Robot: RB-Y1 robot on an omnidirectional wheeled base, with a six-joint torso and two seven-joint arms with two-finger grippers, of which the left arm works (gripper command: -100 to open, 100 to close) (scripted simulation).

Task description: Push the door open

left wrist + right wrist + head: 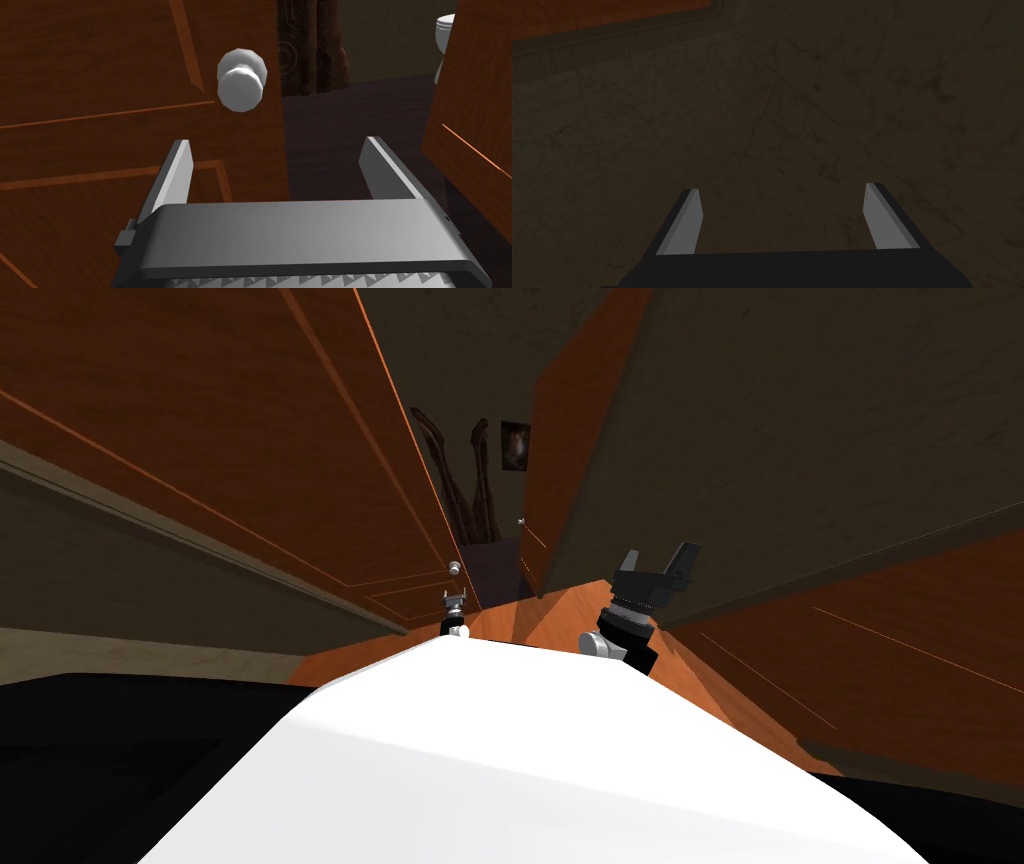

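Note:
The reddish-brown panelled door (300,458) (100,100) stands ajar on my left, its free edge beside a gap onto a dim room. Its round white knob (453,566) (240,80) sits near that edge. My left gripper (456,600) (277,141) is open just short of the door, below the knob, holding nothing. One finger (175,175) is in front of the door panel, the other (385,165) in front of the gap. My right gripper (657,558) (782,187) is open and raised to the right, facing a dark marbled wall.
A second wooden panel (565,458) (470,125) with a small knob (520,522) bounds the gap on the right. Through the gap lie a dark floor (350,120), a brown hanging shape (315,45), a white toilet (445,27) and a wall picture (515,446).

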